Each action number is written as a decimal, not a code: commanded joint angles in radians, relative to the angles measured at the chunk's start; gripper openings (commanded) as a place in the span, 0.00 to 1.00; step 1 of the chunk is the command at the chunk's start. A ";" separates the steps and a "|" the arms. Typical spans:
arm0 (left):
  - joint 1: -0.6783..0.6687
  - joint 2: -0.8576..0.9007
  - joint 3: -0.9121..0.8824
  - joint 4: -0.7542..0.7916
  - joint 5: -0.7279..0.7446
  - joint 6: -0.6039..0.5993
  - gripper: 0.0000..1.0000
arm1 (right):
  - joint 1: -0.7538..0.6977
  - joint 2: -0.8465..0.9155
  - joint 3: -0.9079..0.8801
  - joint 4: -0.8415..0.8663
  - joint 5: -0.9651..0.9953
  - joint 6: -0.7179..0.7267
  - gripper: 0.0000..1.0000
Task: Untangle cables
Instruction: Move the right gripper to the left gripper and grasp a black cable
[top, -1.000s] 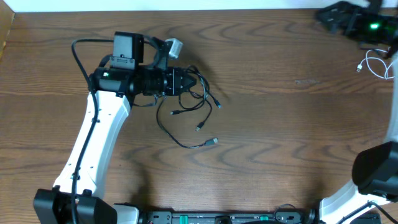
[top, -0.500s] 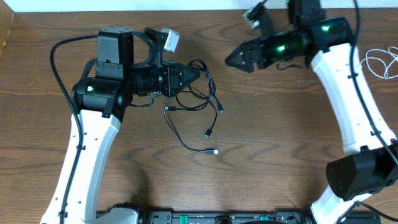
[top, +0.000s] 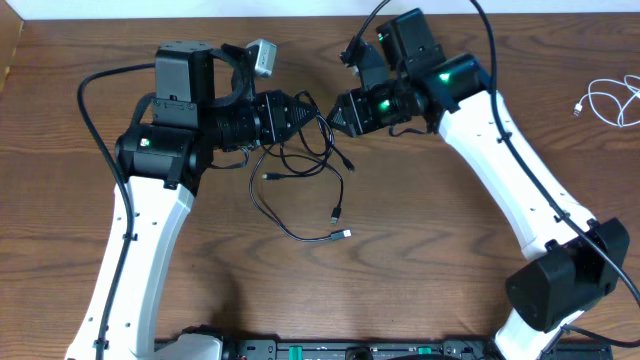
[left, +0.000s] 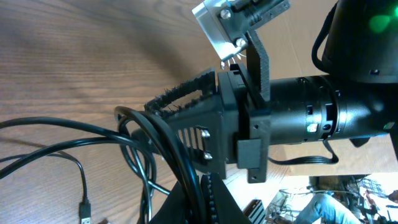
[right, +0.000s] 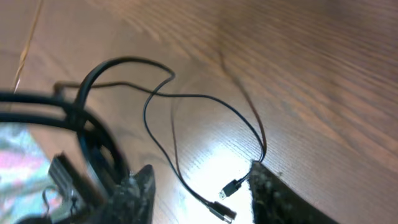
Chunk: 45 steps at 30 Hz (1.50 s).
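Observation:
Several black cables (top: 300, 158) hang tangled above the wooden table (top: 450, 240), with their plug ends (top: 341, 234) trailing toward the front. My left gripper (top: 303, 112) is shut on the top of the bundle; in the left wrist view a thick black strand (left: 163, 144) runs down between its jaws (left: 202, 190). Tip to tip with it is my right gripper (top: 338, 113), whose toothed fingers (left: 186, 102) fill that view. In the right wrist view the right gripper (right: 199, 194) stands open, with thin strands and two plugs (right: 232, 185) between its fingers. A white cable (top: 605, 100) lies apart at the far right.
A dark device with a green light on the right arm (top: 440, 78) sits above the meeting point. The table's back edge (top: 320, 17) runs close behind both grippers. The left arm's own thick black wire (top: 95, 85) loops at the left.
The right arm has swung in from the far right to the left gripper's tip, its jaws narrowing. The left gripper kept its hold and the bundle shifted a little.

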<state>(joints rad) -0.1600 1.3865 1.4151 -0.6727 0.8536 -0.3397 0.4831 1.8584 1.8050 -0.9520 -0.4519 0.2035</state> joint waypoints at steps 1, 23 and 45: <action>0.003 0.000 0.022 0.001 -0.010 -0.017 0.08 | 0.015 0.010 -0.002 0.032 0.040 0.084 0.44; 0.002 0.012 0.016 -0.030 -0.140 -0.023 0.08 | -0.020 0.019 -0.022 0.033 -0.226 -0.114 0.45; 0.002 0.012 0.016 -0.034 -0.094 -0.067 0.08 | 0.047 0.089 -0.024 0.247 -0.127 0.191 0.35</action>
<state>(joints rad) -0.1600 1.3945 1.4151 -0.7074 0.7345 -0.3973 0.5251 1.9366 1.7844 -0.7273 -0.5240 0.3305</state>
